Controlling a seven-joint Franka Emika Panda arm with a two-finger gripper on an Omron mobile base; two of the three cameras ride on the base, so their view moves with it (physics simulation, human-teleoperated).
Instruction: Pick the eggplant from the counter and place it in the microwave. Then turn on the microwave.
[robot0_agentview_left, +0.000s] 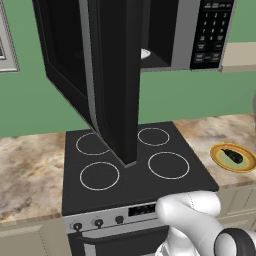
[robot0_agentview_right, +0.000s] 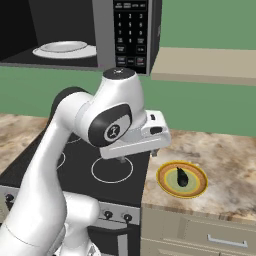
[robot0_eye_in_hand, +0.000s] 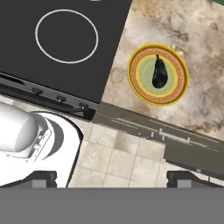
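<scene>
**Eggplant on its plate, microwave door open**

The small dark purple-black eggplant (robot0_eye_in_hand: 159, 72) lies in the middle of the round yellow-rimmed green plate (robot0_eye_in_hand: 176, 92), which sits on the beige marbled stone counter (robot0_eye_in_hand: 197, 111) just beside the black four-ring stove top (robot0_agentview_left: 135, 185). The large black microwave (robot0_agentview_right: 131, 30) above stands with its door swung open; a white dish (robot0_agentview_right: 65, 50) rests inside. The two-finger gripper (robot0_eye_in_hand: 111, 177) hangs high above the counter's edge, apparently spread wide and empty, touching nothing.
</scene>
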